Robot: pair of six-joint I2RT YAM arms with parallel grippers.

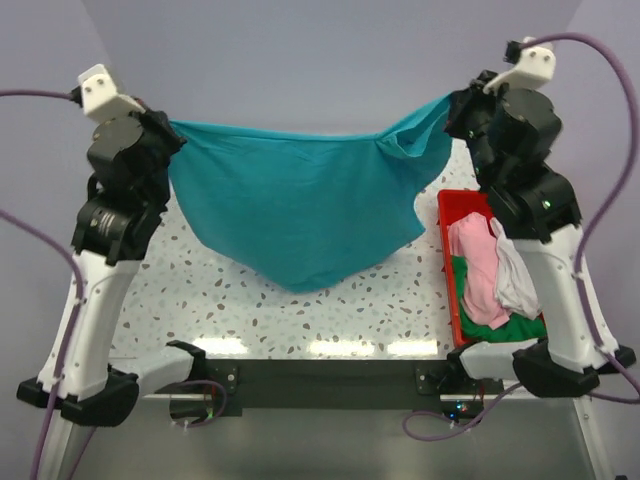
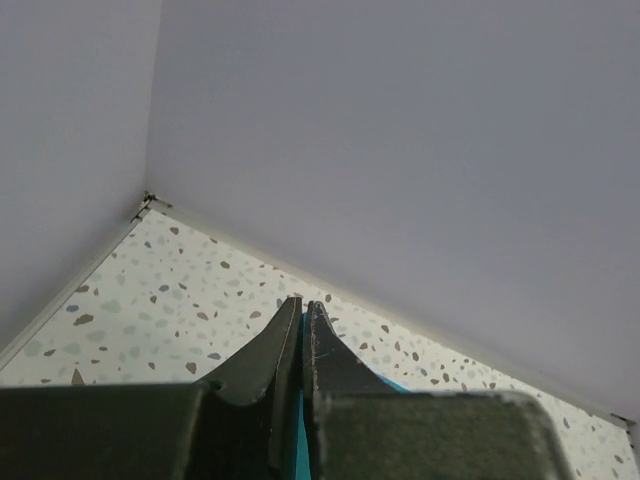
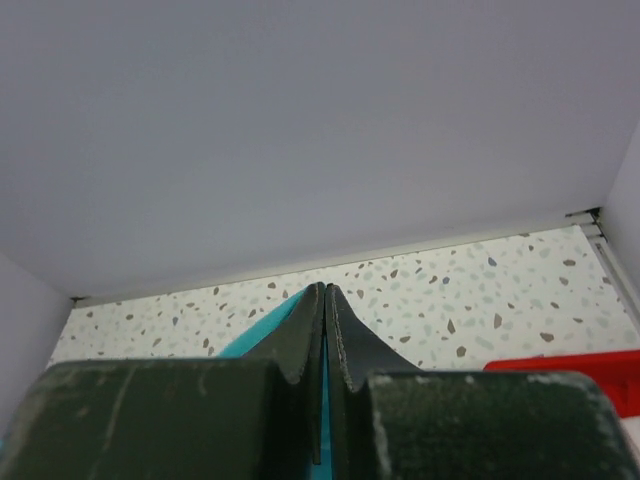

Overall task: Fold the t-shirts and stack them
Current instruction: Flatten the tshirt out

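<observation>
A teal t-shirt (image 1: 300,215) hangs stretched in the air between both arms, its lowest fold drooping to the speckled table (image 1: 200,290). My left gripper (image 1: 170,130) is shut on the shirt's left top corner, and teal cloth (image 2: 300,455) shows between its fingers. My right gripper (image 1: 452,105) is shut on the right top corner, with a teal strip (image 3: 324,420) pinched in the jaws. Pink (image 1: 478,265), white (image 1: 515,280) and green (image 1: 490,325) t-shirts lie heaped in the red bin (image 1: 447,215).
The red bin stands at the table's right side beside the right arm; its edge (image 3: 565,362) shows in the right wrist view. Grey walls (image 1: 320,50) close the table at the back and sides.
</observation>
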